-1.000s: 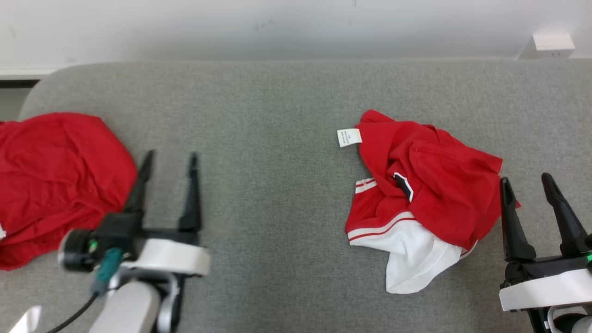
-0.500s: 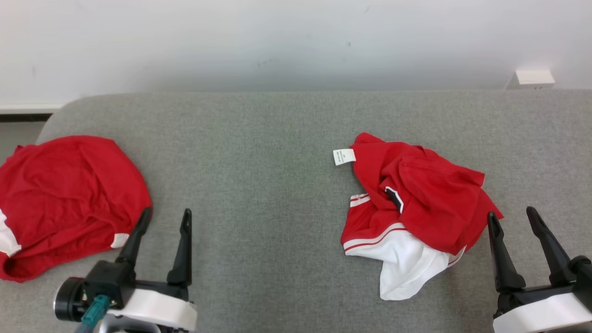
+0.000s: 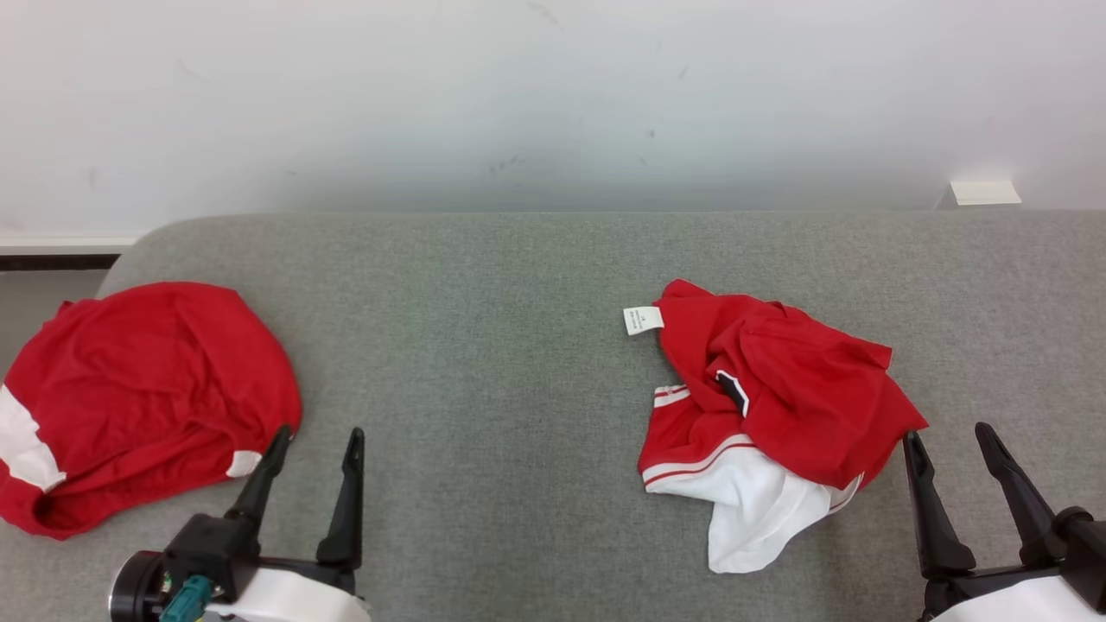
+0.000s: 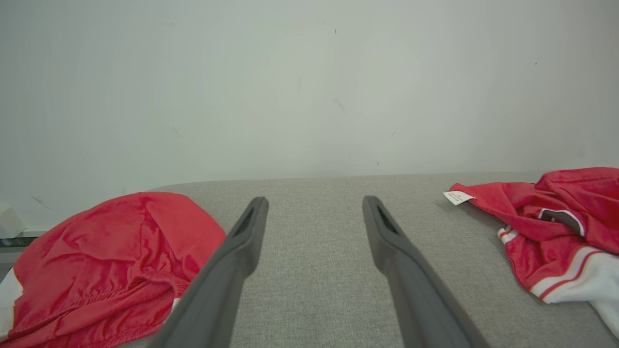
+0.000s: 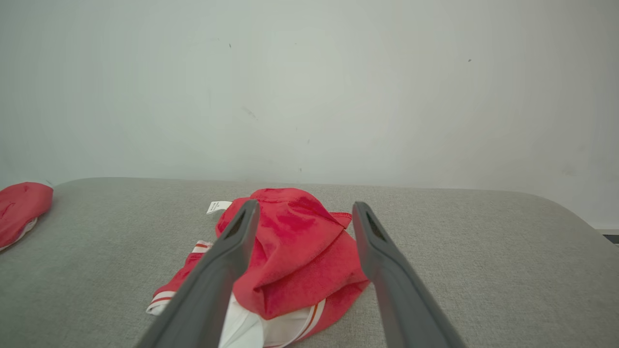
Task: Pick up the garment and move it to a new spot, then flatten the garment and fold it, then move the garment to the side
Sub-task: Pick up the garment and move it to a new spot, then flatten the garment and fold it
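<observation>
At the far left, a red cloth (image 3: 147,397) is spread on the grey padded surface (image 3: 484,345). Just beside its right edge the left gripper (image 3: 320,432) is held well above the surface, fingers (image 3: 348,492) pointed toward the wall (image 3: 553,104), jaws spread wide with nothing between them. Right of centre the crumpled red-and-white garment (image 3: 778,406) is heaped on the surface, a white label (image 3: 643,320) shown at its far left corner. Just beside the heap's right edge the right gripper (image 3: 947,432) is held as high, pointed likewise, jaws parted and empty.
</observation>
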Controlling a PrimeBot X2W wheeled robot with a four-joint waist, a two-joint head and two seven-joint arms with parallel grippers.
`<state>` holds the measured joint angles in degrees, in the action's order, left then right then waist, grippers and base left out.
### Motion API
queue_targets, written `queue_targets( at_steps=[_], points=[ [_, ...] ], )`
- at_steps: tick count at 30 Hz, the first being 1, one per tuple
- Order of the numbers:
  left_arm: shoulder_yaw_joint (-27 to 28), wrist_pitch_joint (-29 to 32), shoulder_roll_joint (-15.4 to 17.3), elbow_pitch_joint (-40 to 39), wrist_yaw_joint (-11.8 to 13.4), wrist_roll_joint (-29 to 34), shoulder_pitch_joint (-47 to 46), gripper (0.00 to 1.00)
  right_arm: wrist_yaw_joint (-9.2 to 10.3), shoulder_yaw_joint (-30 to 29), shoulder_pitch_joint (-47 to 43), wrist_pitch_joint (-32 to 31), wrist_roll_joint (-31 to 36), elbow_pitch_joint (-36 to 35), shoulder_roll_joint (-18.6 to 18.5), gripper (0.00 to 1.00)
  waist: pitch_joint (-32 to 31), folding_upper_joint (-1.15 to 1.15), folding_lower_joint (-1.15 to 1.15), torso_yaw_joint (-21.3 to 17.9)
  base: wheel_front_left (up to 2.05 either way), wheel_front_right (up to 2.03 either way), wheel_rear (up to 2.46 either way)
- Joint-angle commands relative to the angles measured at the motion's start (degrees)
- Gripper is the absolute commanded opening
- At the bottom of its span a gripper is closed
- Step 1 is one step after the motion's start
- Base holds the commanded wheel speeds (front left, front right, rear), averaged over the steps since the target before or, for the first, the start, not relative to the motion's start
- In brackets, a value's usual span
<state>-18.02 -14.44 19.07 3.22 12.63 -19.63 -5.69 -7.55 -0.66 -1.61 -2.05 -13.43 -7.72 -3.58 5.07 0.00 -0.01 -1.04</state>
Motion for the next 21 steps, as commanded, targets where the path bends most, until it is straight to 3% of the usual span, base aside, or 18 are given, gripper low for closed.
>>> queue_targets(
  at_steps=[1,21],
  points=[
    [0.0,0.0,0.5,-0.1,0.1,-0.5,0.5,1.0,0.12,-0.2,-0.7,-0.1,0.3,-0.4,0.1,1.0,0.0,0.0,0.01,0.1,0.0,0.0,0.0],
    [-0.4,0.1,1.0,-0.5,1.1,-0.9,0.8,1.0,0.12,0.0,-0.6,-0.1,0.6,-0.4,0.4,1.0,-0.2,0.0,0.01,-0.1,0.0,0.0,0.0]
  ],
)
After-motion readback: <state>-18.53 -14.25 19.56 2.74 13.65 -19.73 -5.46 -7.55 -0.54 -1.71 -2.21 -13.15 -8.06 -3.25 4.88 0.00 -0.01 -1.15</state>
